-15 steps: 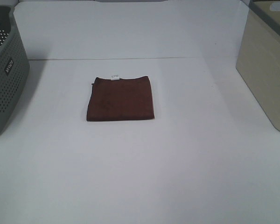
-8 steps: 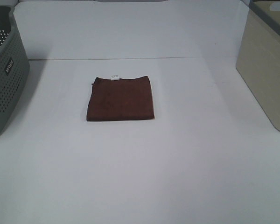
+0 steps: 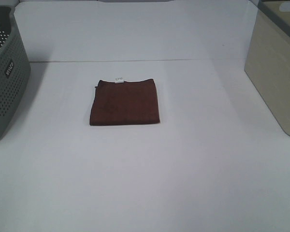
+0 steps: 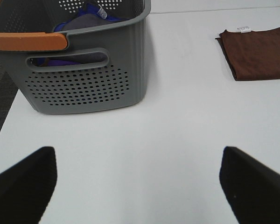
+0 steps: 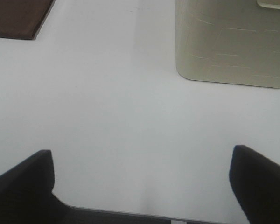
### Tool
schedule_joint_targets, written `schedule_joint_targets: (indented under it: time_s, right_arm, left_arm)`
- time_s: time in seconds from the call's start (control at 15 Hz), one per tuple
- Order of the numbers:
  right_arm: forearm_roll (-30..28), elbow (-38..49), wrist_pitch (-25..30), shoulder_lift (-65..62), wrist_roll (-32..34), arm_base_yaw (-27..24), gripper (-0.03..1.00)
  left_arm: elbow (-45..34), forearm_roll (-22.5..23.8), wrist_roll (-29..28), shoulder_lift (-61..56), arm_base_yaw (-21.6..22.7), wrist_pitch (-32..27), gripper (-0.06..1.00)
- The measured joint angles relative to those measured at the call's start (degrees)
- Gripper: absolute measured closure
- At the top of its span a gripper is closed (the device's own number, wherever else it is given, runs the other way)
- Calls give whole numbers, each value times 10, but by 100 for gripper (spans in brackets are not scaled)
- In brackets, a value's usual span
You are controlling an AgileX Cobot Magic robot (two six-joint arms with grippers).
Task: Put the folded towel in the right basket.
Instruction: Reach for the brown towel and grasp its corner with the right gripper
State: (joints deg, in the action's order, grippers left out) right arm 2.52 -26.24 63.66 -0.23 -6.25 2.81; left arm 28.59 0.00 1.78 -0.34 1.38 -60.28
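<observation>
A dark brown folded towel [image 3: 125, 102] with a small white tag lies flat in the middle of the white table; it also shows in the left wrist view [image 4: 256, 52] and partly in the right wrist view [image 5: 18, 17]. The beige right basket [image 3: 276, 65] stands at the right edge, and shows in the right wrist view [image 5: 231, 42]. Neither gripper shows in the high view. My left gripper [image 4: 137, 184] is open and empty over bare table, near the grey basket. My right gripper [image 5: 142, 186] is open and empty at the table's front edge, short of the beige basket.
A grey perforated basket [image 3: 4, 79] with an orange handle stands at the left edge; in the left wrist view [image 4: 84, 70] it holds purple and grey cloth. The white table [image 3: 150, 174] has a seam line across its far part.
</observation>
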Motion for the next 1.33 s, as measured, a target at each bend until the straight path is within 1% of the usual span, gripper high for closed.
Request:
schedule_joint_targets:
  time_s: [1.33]
  right_arm:
    - [0, 0, 0, 0, 0, 0, -1]
  left_arm:
    - [0, 0, 0, 0, 0, 0, 6]
